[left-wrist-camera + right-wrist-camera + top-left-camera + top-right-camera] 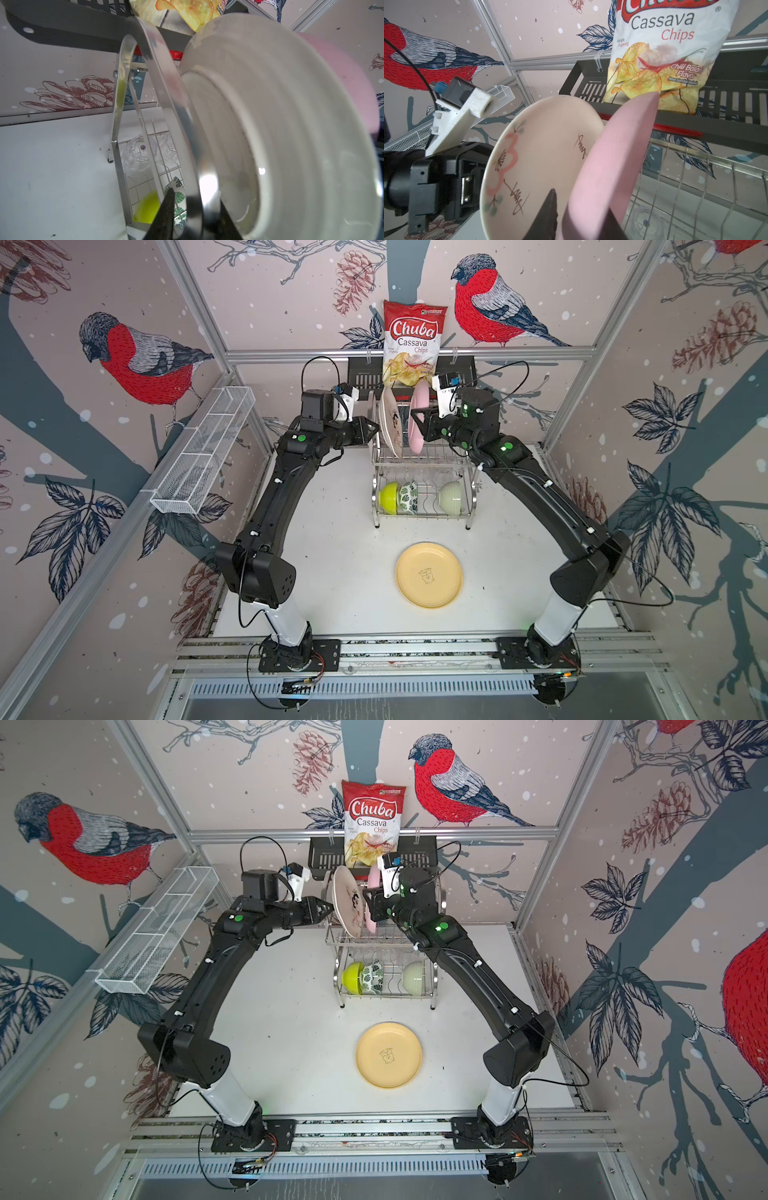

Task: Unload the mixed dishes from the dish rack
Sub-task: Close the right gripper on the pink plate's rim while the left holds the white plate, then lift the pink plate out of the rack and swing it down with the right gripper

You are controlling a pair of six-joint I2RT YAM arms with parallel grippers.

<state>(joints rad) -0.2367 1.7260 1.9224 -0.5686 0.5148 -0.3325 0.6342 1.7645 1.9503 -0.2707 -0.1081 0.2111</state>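
The steel dish rack (415,466) stands at the back of the table. On its top tier the cream doodled plate (391,423) and the pink plate (420,396) stand on edge. My right gripper (581,199) is closing on the pink plate's (618,155) rim, one finger on each face. My left gripper (195,195) is closed around the rack's shiny curved end frame (166,83), beside the cream plate's (291,104) back. The lower tier holds a lime bowl (388,497), a leaf-print bowl (408,497) and a pale green bowl (451,497). Clear tumblers (139,153) lie behind them. A tan plate (429,574) lies flat on the table.
A chips bag (413,344) stands in a black slotted basket (363,375) on the back rail, right behind the rack. A long white wire-mesh tray (203,448) hangs on the left wall. The white tabletop (332,551) spreads in front of the rack.
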